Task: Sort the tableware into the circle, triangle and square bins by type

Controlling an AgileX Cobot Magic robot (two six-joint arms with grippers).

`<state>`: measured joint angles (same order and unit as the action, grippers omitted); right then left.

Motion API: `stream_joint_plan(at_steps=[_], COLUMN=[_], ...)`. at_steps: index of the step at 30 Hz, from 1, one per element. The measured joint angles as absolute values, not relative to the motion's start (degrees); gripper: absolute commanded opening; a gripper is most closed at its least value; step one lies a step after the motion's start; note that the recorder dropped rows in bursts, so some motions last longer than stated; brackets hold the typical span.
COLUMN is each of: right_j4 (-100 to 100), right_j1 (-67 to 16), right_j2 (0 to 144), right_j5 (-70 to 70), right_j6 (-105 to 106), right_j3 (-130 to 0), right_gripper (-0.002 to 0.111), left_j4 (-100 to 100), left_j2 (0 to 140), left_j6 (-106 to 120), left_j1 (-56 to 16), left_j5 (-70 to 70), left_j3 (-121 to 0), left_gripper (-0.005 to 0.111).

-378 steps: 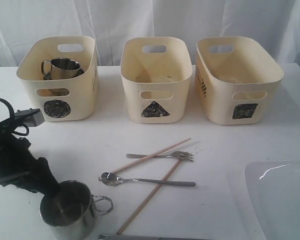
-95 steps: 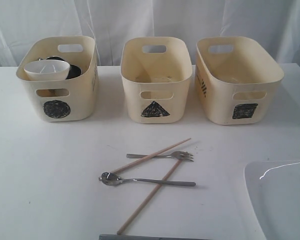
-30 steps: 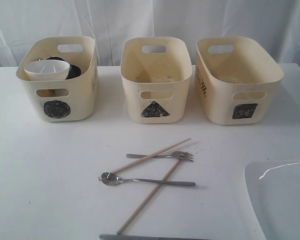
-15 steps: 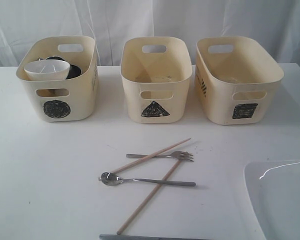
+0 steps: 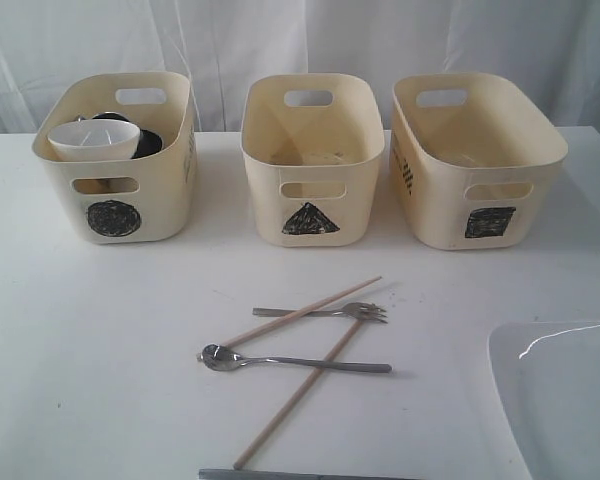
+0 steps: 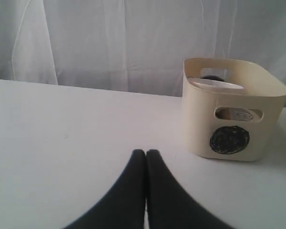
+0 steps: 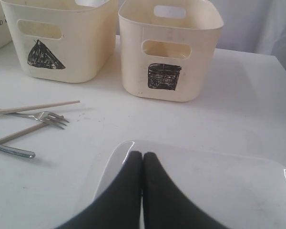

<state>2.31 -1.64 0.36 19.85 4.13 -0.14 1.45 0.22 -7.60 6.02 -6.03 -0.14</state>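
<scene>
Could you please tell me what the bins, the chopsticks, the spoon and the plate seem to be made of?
Bins: likely plastic, cream and matte, with moulded cut-out handles.
Chopsticks: probably wood or bamboo, pale tan, no shine.
Spoon: metal, probably steel, grey with bright reflections.
Plate: white and glossy with a bright highlight; ceramic or melamine, I cannot tell.
</scene>
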Motion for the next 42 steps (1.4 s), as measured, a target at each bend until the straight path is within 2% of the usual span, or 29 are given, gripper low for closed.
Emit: stream_joint_plan(at_steps=[3, 8, 17, 24, 42], right_j4=[2.3, 2.3, 2.3, 2.3, 2.3], right_j1=[-1.6, -1.6, -1.6, -1.6, -1.6], right_j2=[0.4, 0.4, 0.4, 0.4, 0.4], right_j5=[19.8, 19.8, 19.8, 19.8, 19.8], right_j6=[4.1, 4.1, 4.1, 4.1, 4.1], right_j3=[-0.1, -0.1, -0.1, -0.1, -0.1], right_gripper=[0.000, 0.000, 0.000, 0.000, 0.000], left_j4=[11.0, 13.9, 5.2, 16.9, 17.2], left_j2=[0.2, 0.2, 0.2, 0.2, 0.2], left_j6=[2.4, 6.5, 5.4, 6.1, 11.7], left_j1=[6.0, 6.4, 6.5, 6.5, 6.5], left_j5=[1.6, 17.6, 17.7, 18.3, 18.6], left_j3=[-0.1, -0.1, -0.1, -0.1, -0.1], left_gripper=[0.000, 0.000, 0.000, 0.000, 0.000])
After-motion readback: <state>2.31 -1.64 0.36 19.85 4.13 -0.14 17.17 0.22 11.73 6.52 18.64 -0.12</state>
